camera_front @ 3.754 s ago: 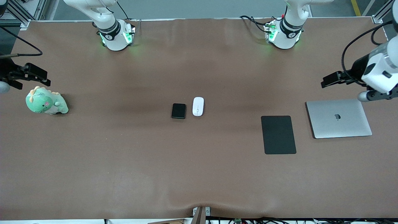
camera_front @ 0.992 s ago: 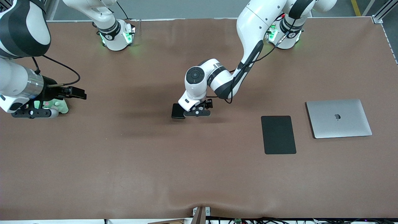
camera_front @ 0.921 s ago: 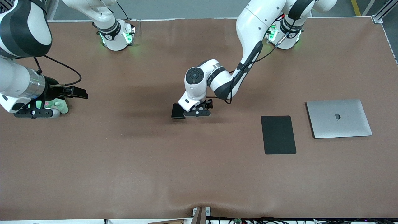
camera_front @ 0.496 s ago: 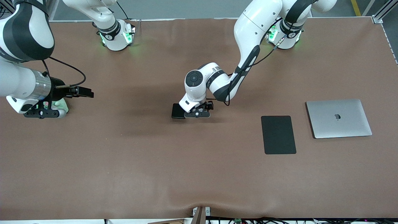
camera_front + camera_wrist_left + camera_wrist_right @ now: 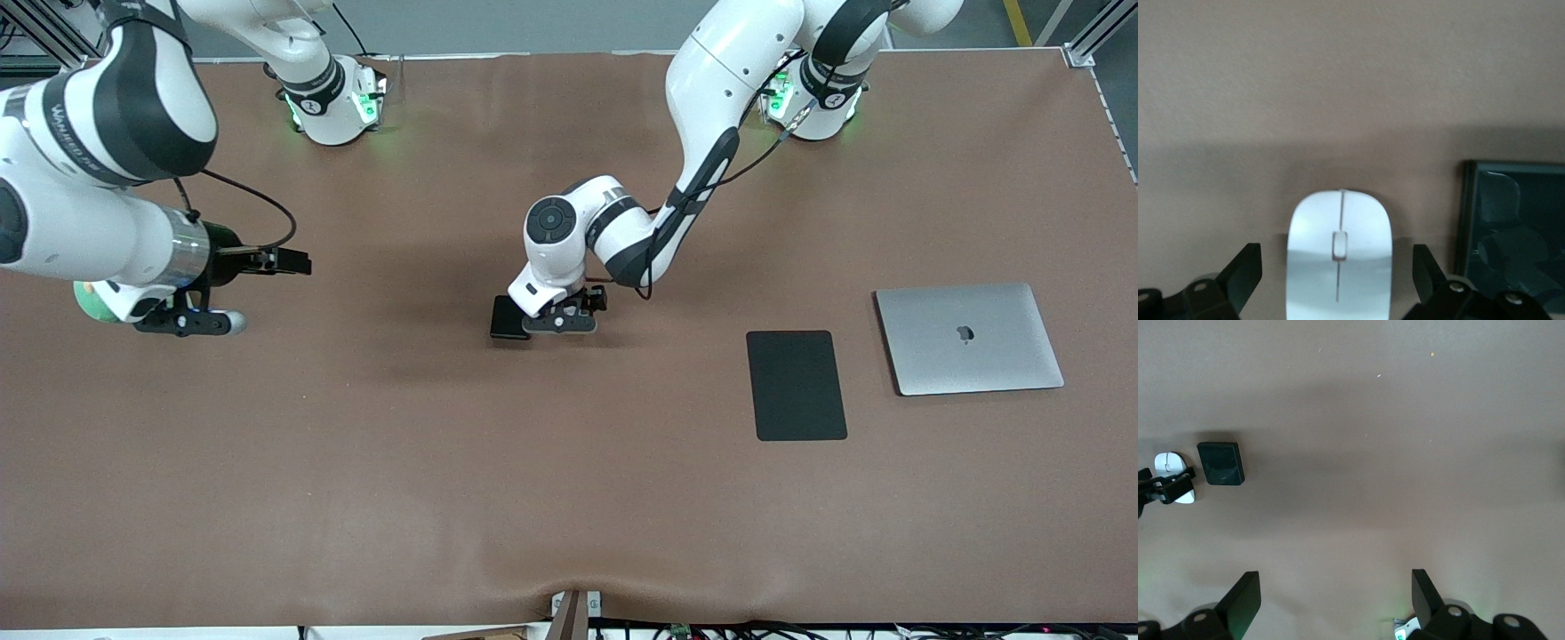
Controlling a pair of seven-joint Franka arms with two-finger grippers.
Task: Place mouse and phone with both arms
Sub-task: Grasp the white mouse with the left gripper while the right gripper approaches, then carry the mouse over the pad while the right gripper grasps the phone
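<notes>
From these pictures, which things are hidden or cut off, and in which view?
- Mouse: front view, hidden under the left hand; left wrist view, its near end is cut off by the picture's edge.
- Phone: front view, partly covered by the left arm; left wrist view, cut off by the edge.
- Green plush toy: front view, mostly hidden by the right arm.

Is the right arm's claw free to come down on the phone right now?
Probably not. The phone lies uncovered, but the left claw, open around the mouse, sits right beside it. The right claw, open, hangs over bare table toward its own end.
</notes>
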